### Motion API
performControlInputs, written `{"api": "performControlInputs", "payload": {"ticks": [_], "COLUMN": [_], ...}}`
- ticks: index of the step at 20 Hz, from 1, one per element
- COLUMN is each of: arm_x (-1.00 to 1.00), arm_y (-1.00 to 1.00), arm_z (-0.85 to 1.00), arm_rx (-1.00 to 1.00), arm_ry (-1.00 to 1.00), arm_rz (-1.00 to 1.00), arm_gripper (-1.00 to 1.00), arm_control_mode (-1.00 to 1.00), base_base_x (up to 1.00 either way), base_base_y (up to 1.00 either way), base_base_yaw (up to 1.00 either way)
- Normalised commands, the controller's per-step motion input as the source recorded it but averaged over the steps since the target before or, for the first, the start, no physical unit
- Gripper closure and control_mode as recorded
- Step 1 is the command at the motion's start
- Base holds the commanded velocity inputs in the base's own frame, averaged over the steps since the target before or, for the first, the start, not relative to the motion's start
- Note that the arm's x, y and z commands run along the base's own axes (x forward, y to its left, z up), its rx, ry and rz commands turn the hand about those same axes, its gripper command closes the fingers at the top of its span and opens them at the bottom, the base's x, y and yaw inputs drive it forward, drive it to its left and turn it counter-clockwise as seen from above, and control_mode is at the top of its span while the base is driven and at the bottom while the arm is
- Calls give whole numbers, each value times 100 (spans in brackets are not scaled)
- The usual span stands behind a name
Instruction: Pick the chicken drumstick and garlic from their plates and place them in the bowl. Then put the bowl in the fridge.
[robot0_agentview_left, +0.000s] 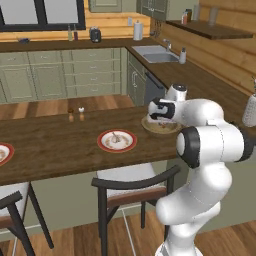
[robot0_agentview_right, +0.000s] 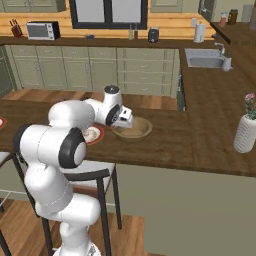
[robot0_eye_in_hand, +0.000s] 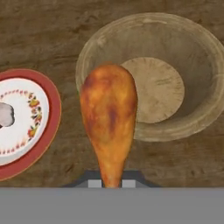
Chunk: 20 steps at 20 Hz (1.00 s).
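In the hand view my gripper (robot0_eye_in_hand: 111, 183) is shut on the narrow end of the chicken drumstick (robot0_eye_in_hand: 108, 113), orange-brown and hanging over the left rim of the wooden bowl (robot0_eye_in_hand: 192, 57). The bowl's inside holds nothing. To its left lies a red-rimmed plate (robot0_eye_in_hand: 46, 94) with the whitish garlic (robot0_eye_in_hand: 5, 114) on it. From the base views the gripper (robot0_agentview_left: 161, 114) hovers just above the bowl (robot0_agentview_left: 172, 128) on the dark wooden counter, with the garlic (robot0_agentview_left: 116, 137) on its plate (robot0_agentview_left: 102, 142) beside it. A second plate (robot0_agentview_left: 4, 154) sits at the far left edge. The fridge is out of view.
Two small shakers (robot0_agentview_left: 76, 114) stand at the counter's far edge. A dark-framed chair (robot0_agentview_left: 131, 186) is tucked under the near side. A white vase with flowers (robot0_agentview_right: 245, 131) stands on the counter to the right. Behind lie the sink (robot0_agentview_left: 156, 54) and green-grey cabinets (robot0_agentview_left: 50, 75).
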Motion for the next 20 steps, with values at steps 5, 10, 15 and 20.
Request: {"api": "performControlInputs", "payload": {"ticks": [5, 10, 15, 20], "arm_x": [79, 59, 25, 3], "arm_y": [-24, -3, 0, 0], "arm_z": [-49, -49, -32, 0], "arm_rx": [0, 0, 0, 0], "arm_ry": [0, 0, 0, 1], "arm_rz": [0, 0, 0, 0], "arm_gripper": [100, 100, -100, -100], "arm_control_mode": [-100, -100, -100, -100], "base_base_x": [0, 0, 0, 0], "base_base_y": [0, 0, 0, 0], "base_base_yaw": [0, 0, 0, 0]}}
